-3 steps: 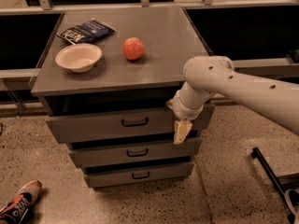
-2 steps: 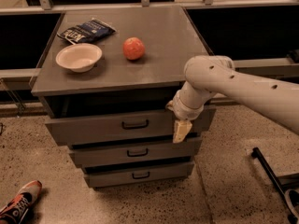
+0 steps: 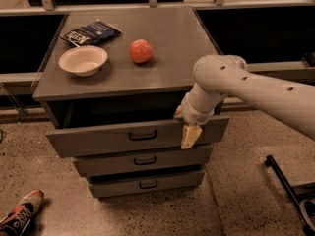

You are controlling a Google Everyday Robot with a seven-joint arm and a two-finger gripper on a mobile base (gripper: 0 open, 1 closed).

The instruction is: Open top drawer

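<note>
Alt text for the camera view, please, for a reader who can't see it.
The pincer sits at the upper edge of the top drawer, right of its handle; the drawer is partly out of a grey cabinet. On top lie a bowl, a red fruit and a dark bag.

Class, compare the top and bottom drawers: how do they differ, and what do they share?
The top drawer has a wider, taller front than the bottom drawer. The top drawer juts furthest forward; the bottom drawer sits furthest back. The gripper is at the top drawer's upper edge; nothing touches the bottom drawer. Each has a grey front with a black handle at centre.
</note>
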